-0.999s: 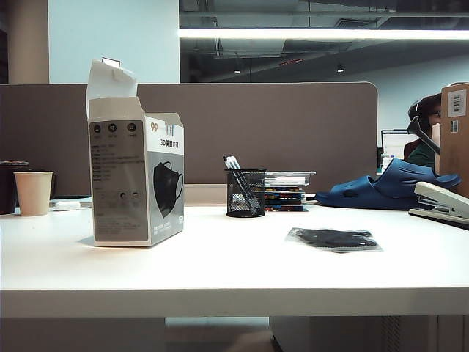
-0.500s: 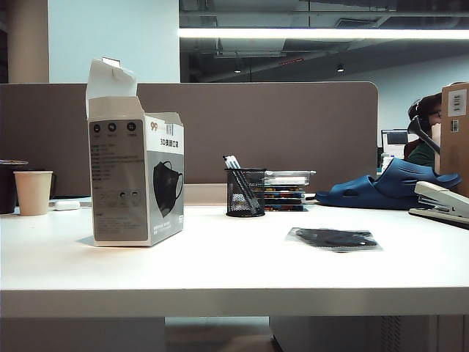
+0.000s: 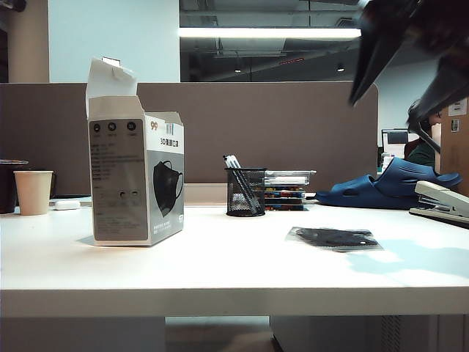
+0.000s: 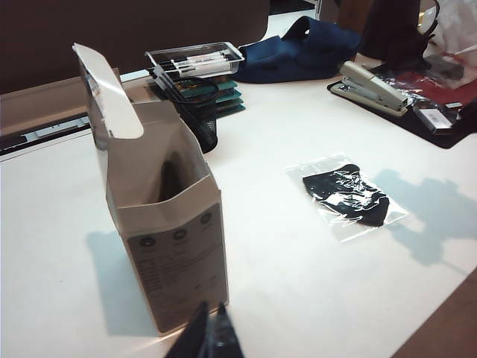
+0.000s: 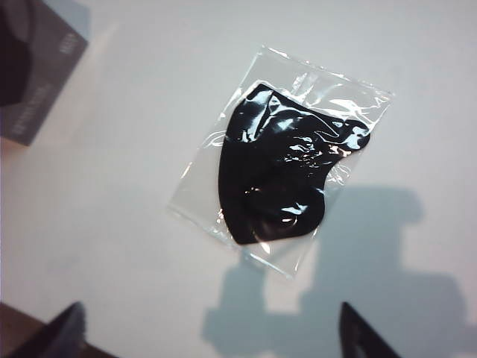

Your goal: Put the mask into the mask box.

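— How far along is it?

— Hardly started, I'd say. The mask [image 3: 334, 238] lies flat in its clear wrapper on the table [image 3: 220, 271], well to the right of the box [image 3: 135, 180], and nothing is touching it.

— And the box is ready?

— It stands upright with the white top flap [image 4: 108, 93] tipped back, so the mouth is open. From the left wrist view the inside looks dark; I can't tell if anything is in there.

— Where are the arms?

— The right gripper [image 5: 209, 332] hangs above the mask, fingers spread wide, one tip [image 5: 63, 332] on either side with bare table between them. From across the room it is a dark blur in the upper right [image 3: 407, 51], well clear of the table; its shadow lies just beside the wrapper.

— The left one?

— The left gripper [image 4: 207, 335] is pinched together with nothing in it, hovering well above the table on the side of the box away from the pen cup [image 4: 195, 104]. Only a bit of it is visible from across the room.

— So what's left?

— All of it, as I judge it: come down on the wrapper, pinch it, lift, carry it across and drop it through the open top. That slick plastic lying flat may be awkward to catch, and the tall box looks easy to nudge over.
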You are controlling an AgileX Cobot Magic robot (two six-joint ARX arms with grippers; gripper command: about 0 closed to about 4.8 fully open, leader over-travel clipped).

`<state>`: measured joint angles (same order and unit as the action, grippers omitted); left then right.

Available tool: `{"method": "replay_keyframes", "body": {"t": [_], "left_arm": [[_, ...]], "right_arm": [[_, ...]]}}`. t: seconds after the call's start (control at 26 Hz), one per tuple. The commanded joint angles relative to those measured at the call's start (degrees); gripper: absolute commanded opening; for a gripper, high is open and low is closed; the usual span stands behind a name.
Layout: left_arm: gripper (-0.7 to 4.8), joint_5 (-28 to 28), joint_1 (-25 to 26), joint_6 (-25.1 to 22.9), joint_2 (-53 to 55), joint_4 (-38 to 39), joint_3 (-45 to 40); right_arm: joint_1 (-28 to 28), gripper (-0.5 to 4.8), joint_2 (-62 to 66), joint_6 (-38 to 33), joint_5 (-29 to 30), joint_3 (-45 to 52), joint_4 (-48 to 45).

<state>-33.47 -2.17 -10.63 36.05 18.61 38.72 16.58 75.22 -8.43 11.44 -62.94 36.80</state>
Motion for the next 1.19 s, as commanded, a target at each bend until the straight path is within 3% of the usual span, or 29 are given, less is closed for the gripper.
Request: {"method": "replay_keyframes", "body": {"t": [0.04,0.08,0.23,0.73,1.11,1.19], "left_arm": [[-0.01,-0.39,0.09,-0.11,0.09,-1.97,0.44],[-0.01,-0.37,0.09,-0.11,0.09,-2.51,0.44],[-0.01,-0.42,0.07,-0.13,0.11,-3.52,0.44],[-0.01,-0.42,0.07,-0.07,0.09,-4.39,0.44],[-0.01,-0.42,0.07,-0.07,0.11,-4.44,0.44],[-0.01,-0.39,0.09,-0.09,0.11,-4.44,0.44]], "right_arm": [[1.07,4.59,4.09,-3.19,-2.58,-0.24,-5.14],[1.64,4.79,6.54,-4.96,-2.82,-0.26,-7.1],[1.75,4.79,13.79,-6.86,-4.57,-0.85,-12.39],[4.33,4.79,32.04,-6.78,-16.5,-9.94,-12.48],[4.52,4.79,37.09,-6.8,-17.57,-10.12,-14.25],[4.52,4.08,37.38,-6.78,-17.59,-10.12,-14.19]]}}
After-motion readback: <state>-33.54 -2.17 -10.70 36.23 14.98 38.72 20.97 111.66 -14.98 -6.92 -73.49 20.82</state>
